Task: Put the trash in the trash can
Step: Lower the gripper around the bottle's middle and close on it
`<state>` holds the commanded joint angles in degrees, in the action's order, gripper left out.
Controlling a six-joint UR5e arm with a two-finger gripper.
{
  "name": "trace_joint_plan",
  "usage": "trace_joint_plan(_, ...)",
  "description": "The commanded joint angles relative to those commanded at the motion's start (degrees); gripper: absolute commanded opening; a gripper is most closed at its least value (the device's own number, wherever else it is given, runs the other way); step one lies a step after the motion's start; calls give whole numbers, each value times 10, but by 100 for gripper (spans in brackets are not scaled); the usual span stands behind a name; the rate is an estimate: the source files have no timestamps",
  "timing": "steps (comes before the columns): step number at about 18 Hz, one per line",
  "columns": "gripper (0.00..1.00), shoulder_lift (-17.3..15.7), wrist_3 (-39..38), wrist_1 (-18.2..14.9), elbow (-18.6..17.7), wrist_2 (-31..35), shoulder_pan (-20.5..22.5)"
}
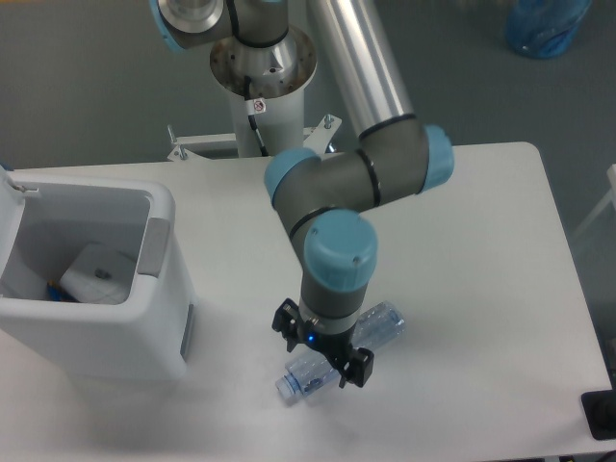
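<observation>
A crushed clear plastic bottle [383, 323] lies on the white table [481, 250], its capped end toward the front left. My gripper [321, 360] hangs directly over the bottle's middle, open, one finger on each side of the bottle but still above it. The white trash can [168, 318] stands at the left edge of the table, with a whitish crumpled wrapper [99, 272] lying inside it. The gripper covers the bottle's middle.
The arm's white pedestal [262, 67] rises behind the table's far edge. A grey tab [154, 246] sits on the can's right rim. A blue object [547, 24] lies on the floor at the top right. A dark object [599, 414] shows at the lower right corner.
</observation>
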<state>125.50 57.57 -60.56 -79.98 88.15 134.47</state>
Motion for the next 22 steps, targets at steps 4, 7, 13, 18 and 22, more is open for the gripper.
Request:
trace_joint_plan(4, 100, 15, 0, 4, 6, 12, -1)
trace_joint_plan(7, 100, 15, 0, 2, 4, 12, -5)
trace_joint_plan(13, 100, 29, -1, -3, -1, 30, -23)
trace_joint_plan(18, 87, 49, -12, 1, 7, 44, -30)
trace_joint_plan(22, 32, 48, -18, 2, 7, 45, -32)
